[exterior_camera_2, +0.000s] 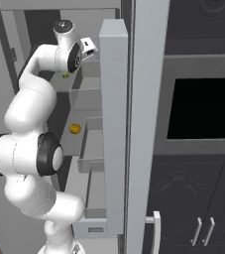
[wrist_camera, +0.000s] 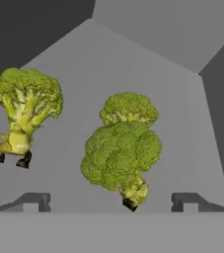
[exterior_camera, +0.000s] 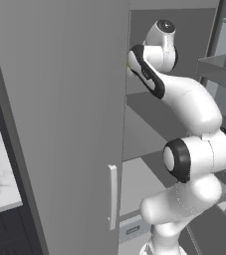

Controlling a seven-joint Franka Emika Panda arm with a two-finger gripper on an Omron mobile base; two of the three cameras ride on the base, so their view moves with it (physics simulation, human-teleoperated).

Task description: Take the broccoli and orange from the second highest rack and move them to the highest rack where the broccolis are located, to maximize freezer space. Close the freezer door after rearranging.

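Broccolis (wrist_camera: 121, 153) on top rack (orange (exterior_camera_2: 74, 129) below).

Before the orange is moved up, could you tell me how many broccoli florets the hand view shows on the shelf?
3: one broccoli floret at the left, a large floret in the middle between the open fingertips, and a smaller floret right behind it. Others may be hidden.
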